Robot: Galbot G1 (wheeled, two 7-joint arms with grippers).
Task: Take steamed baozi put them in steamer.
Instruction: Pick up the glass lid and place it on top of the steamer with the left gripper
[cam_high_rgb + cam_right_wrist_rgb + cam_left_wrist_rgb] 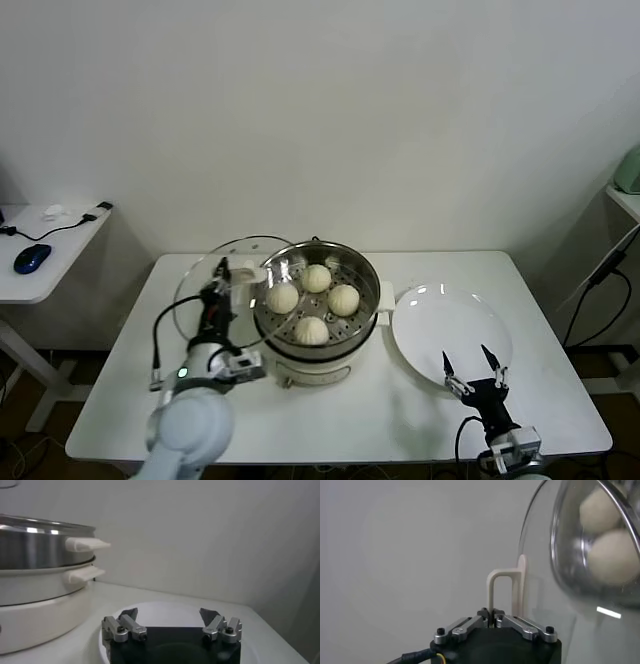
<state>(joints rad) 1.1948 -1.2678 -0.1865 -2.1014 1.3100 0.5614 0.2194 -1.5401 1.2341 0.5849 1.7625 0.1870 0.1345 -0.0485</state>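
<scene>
Several steamed baozi [311, 330] lie in the shiny steel steamer [370, 275] on its cream pot base at mid-table. My left gripper [222, 270] is just left of the steamer, shut on the white handle [502, 587] of the glass lid [198, 285], which is held up roughly level, partly over the basket. Through the glass, the left wrist view shows two baozi [615, 555]. My right gripper [473, 368] is open and holds nothing. It hovers over the near edge of the white plate [430, 310], right of the steamer [35, 545].
The white table [330, 420] has bare room in front of the pot. A side desk at far left holds a blue mouse [31, 258] and cables. A shelf edge [625, 195] with hanging cables stands at far right.
</scene>
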